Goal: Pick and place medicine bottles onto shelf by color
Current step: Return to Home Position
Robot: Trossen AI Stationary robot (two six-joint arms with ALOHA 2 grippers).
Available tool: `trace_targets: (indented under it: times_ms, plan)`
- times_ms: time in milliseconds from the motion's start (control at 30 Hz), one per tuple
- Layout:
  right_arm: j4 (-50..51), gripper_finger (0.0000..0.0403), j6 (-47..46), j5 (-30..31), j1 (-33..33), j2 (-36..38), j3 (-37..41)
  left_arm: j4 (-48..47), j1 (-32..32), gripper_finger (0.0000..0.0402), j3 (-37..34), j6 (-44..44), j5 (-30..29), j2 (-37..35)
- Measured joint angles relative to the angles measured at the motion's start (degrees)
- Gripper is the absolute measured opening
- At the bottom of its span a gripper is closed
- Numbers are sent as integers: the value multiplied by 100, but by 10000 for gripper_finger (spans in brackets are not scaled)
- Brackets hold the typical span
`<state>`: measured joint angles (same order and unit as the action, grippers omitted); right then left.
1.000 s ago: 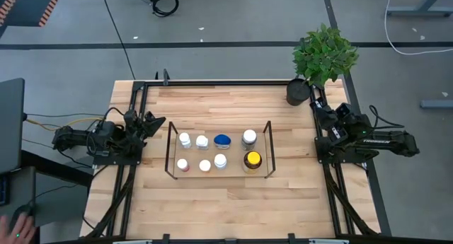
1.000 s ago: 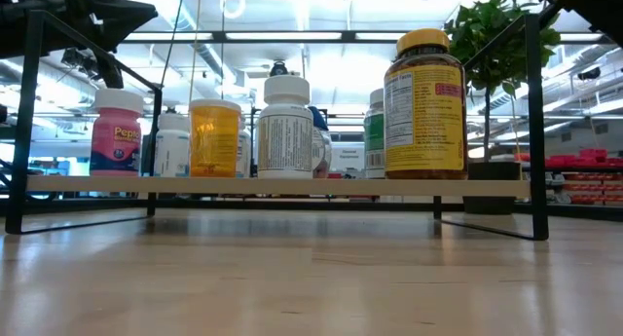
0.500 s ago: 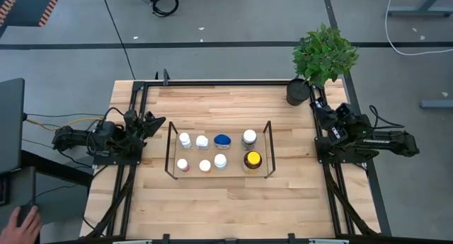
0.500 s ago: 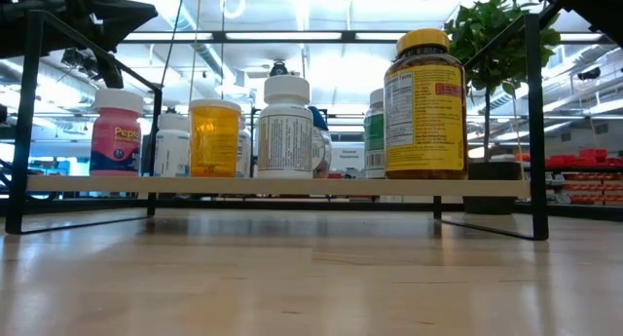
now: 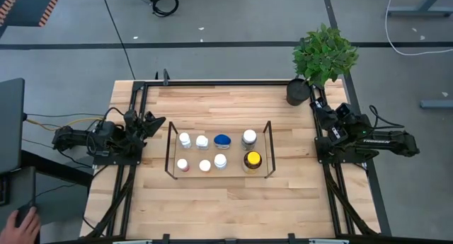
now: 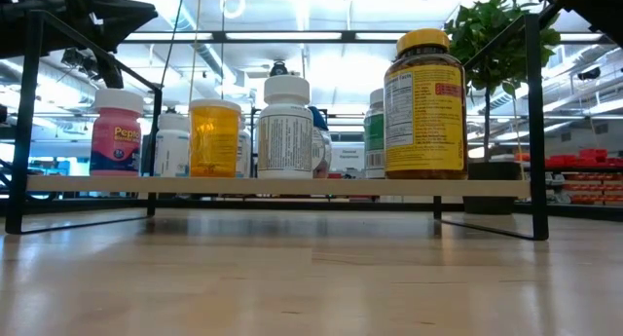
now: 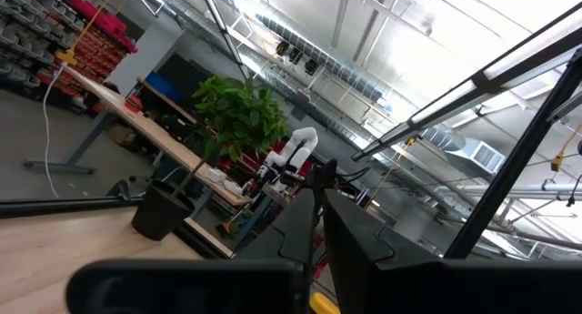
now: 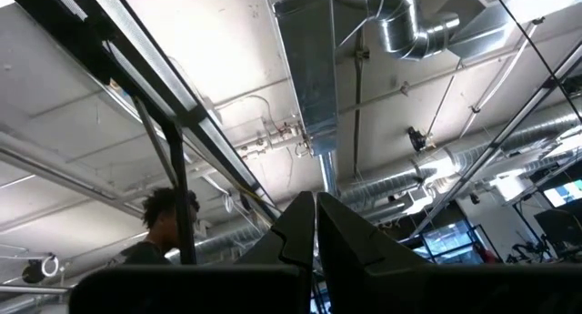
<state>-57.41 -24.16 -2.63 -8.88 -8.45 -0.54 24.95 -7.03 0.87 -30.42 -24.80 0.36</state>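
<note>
Black shelf (image 5: pixel 168 150), holding eight medicine bottles (image 5: pixel 252 159)

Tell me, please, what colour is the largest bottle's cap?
Yellow cap, clearest in the low view.

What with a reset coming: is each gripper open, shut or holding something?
Left gripper, parked at left: shut, empty.
Right gripper, parked at right: shut, empty.

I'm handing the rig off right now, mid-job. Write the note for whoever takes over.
Left gripper: shut, empty, at the left edge of the table.
Right gripper: shut, empty, at the right edge beside the plant pot.
Medicine bottles: all eight stand on the shelf in two rows; blue-capped bottle in the back row, yellow-capped bottle front right.
Done: every visible bottle shelved.
Left: probably only parking the arms.
</note>
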Motion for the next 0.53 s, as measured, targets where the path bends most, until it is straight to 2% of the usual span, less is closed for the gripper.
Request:
trace_targets:
  times_ms: [233,533]
  plan:
    - [0,23,0,0,0,0,0,0,1,26,2,-1,2,-2]
    - [0,23,0,0,1,0,0,0,0,36,2,-2,0,0]
